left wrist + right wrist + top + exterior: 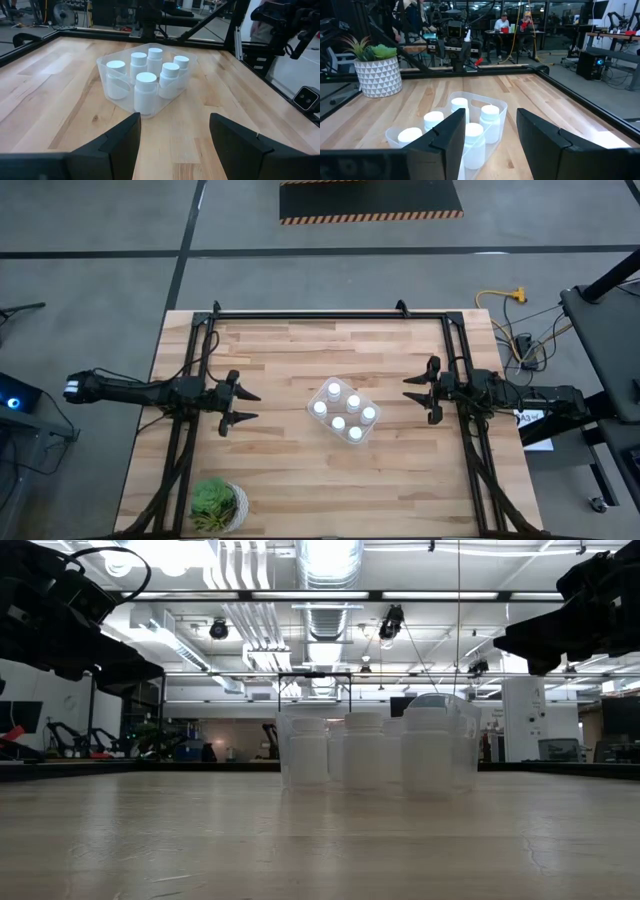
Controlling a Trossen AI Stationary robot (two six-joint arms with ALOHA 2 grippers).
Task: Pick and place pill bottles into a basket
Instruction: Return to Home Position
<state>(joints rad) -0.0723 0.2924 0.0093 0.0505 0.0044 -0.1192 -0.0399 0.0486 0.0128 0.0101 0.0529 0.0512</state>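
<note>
Both dark arms reach inward from the table's two sides and face each other. The left gripper [248, 406] and the right gripper [409, 389] have their fingers spread and hold nothing. Between them, apart from both, stands the clear rectangular plastic basket [311, 409] with six small white pill bottles [338, 423] inside.

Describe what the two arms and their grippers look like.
Both arms are dark, slim and jointed. The left arm carries a pale patch near its outer end. The left gripper and right gripper each end in two black, pointed fingers, broad and wedge-shaped up close.
</note>
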